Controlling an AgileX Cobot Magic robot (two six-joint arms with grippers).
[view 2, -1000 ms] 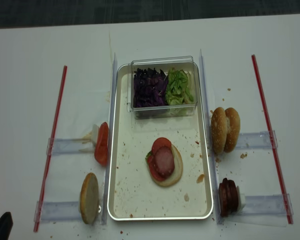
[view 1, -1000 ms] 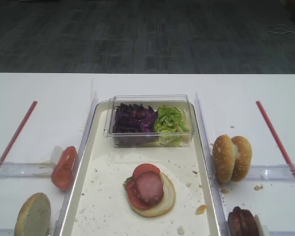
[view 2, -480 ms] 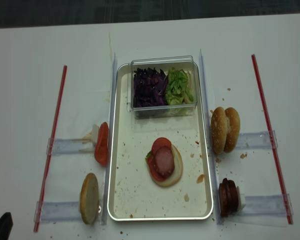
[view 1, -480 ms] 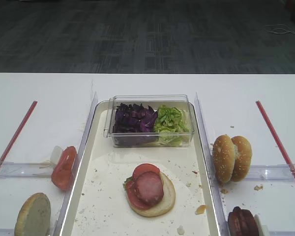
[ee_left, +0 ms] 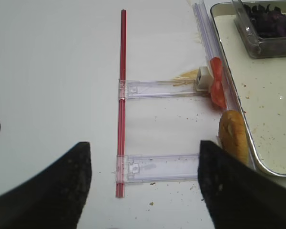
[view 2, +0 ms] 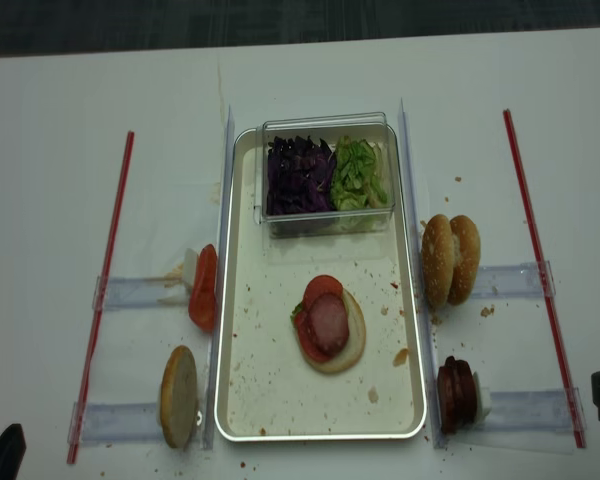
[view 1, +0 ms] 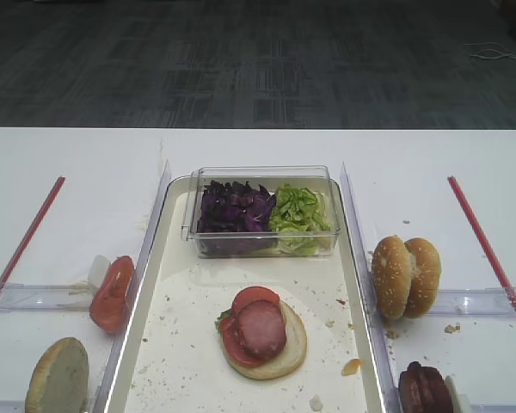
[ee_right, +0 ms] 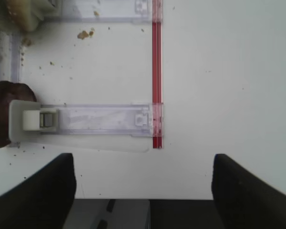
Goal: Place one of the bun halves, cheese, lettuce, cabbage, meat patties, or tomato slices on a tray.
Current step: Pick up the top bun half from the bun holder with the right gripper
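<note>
The off-white tray [view 1: 146, 301] [view 2: 242, 400] carries a bun bottom [view 1: 291, 351] topped with tomato and a meat patty [view 1: 261, 329] [view 2: 329, 324]. Two seeded bun halves [view 1: 404, 277] [view 2: 450, 260] stand on edge to its right, with meat patties [view 1: 423, 389] [ee_right: 1, 114] nearer. Tomato slices [view 1: 112, 294] [ee_left: 217, 86] and a pale bun half [view 1: 58, 379] [ee_left: 232, 136] stand to its left. Cabbage [view 1: 234, 208] and lettuce [view 1: 297, 211] fill a box. Cheese is out of view. My left gripper [ee_left: 145, 188] and right gripper [ee_right: 143, 191] hang open over bare table, holding nothing.
The clear plastic box [view 1: 262, 176] sits at the tray's far end. Red strips [view 1: 24, 241] [view 1: 486, 245] with clear plastic rails [ee_right: 100, 119] [ee_left: 159, 167] flank the tray. Crumbs speckle the tray and table. The table's front edge shows under the right gripper.
A dark part of my right gripper has come into the second overhead view at the right edge. The food has not moved.
</note>
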